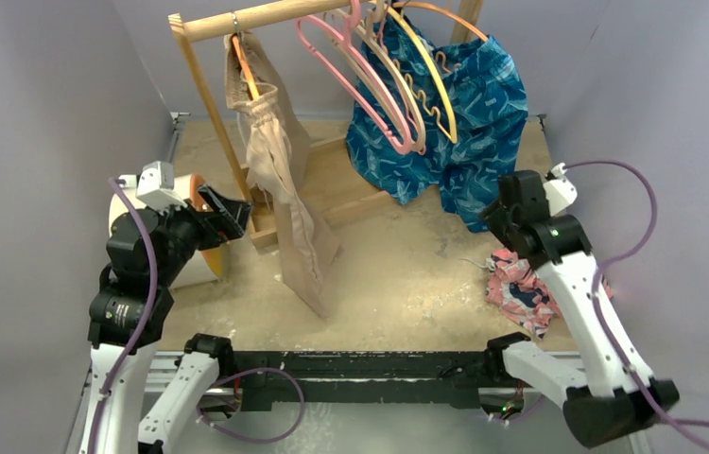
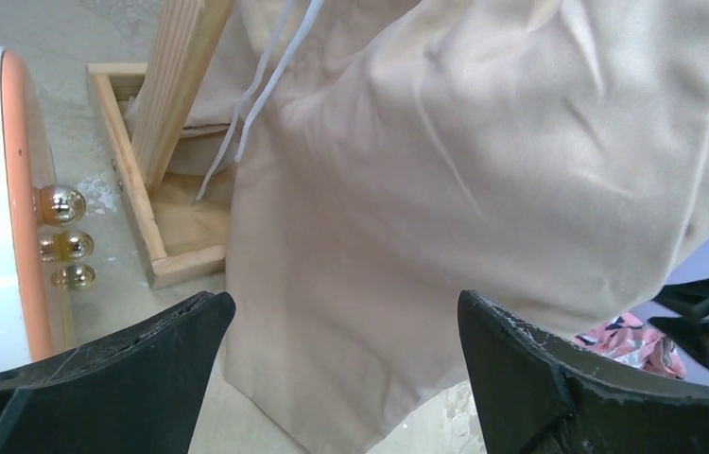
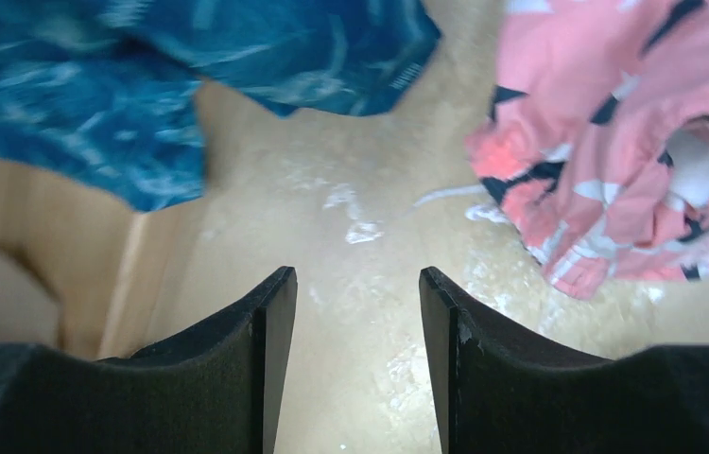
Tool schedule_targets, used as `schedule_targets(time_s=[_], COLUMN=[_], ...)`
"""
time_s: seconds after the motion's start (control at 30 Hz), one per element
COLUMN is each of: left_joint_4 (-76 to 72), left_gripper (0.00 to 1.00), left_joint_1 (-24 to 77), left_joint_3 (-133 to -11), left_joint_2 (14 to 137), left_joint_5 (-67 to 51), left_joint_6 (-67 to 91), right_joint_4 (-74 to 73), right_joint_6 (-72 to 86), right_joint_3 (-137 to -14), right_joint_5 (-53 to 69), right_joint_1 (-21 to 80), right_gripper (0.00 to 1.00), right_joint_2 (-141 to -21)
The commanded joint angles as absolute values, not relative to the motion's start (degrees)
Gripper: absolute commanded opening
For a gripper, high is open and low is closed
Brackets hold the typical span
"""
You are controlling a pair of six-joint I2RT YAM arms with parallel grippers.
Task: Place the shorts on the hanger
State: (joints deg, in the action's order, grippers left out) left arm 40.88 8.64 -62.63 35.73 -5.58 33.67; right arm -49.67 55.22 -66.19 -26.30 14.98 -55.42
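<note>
The right gripper (image 3: 355,284) is partly spread, holding nothing; the shorts (image 3: 615,142) lie ahead, to its right. Shutting here may pinch only air; the left gripper (image 2: 343,305) is spread wide.

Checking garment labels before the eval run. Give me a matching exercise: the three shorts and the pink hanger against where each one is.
Things:
1. pink printed shorts
2. blue patterned shorts
3. beige shorts
4. pink hanger

Places:
A. bare on the rail, between two garments
B. crumpled on the table
C. hanging at the rail's left end
D. hanging at the rail's right end

Pairs: 1-B, 2-D, 3-C, 4-A
</note>
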Motion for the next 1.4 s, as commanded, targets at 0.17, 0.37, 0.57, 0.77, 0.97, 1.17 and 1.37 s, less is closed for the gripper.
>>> schedule_targets(time_s=[0.17, 0.37, 0.57, 0.77, 0.97, 1.17, 1.37], left_joint_4=[31.4, 28.2, 28.1, 30.0, 36.7, 35.9, 35.3], left_gripper=[0.90, 0.89, 0.88, 0.88, 0.82, 0.82, 0.82], left_joint_1=[8.3, 8.3, 8.3, 8.3, 8.3, 8.3, 8.3], left_joint_3=[-72.5, -71.9, -69.3, -64.4, -63.7, -60.2, -56.7], left_joint_2=[36.7, 34.9, 34.4, 33.3, 36.4, 34.0, 31.1], left_joint_5=[-9.0, -15.2, -19.8, -20.3, -22.8, -24.5, -25.0], left_joint_6=[36.4, 36.9, 36.4, 35.8, 31.5, 32.4, 35.2], right_joint_4=[-63.8, -64.8, -64.5, -59.1, -57.7, -52.8, -45.7], right_joint_6=[80.6, 84.1, 83.3, 79.7, 79.0, 69.6, 58.0], right_joint_3=[-62.6, -59.0, -57.4, -54.2, -52.1, -52.9, -53.5], right_joint_5=[-38.6, -40.9, -42.1, -40.7, -38.6, -38.9, -32.6], right_joint_1=[14.4, 11.4, 8.0, 7.7, 7.7, 7.7, 7.7], right_gripper=[0.53, 0.55, 0.56, 0.55, 0.46, 0.06, 0.00], right_joint_2=[-62.5, -59.6, -60.5, -60.2, -61.2, -57.2, -49.9])
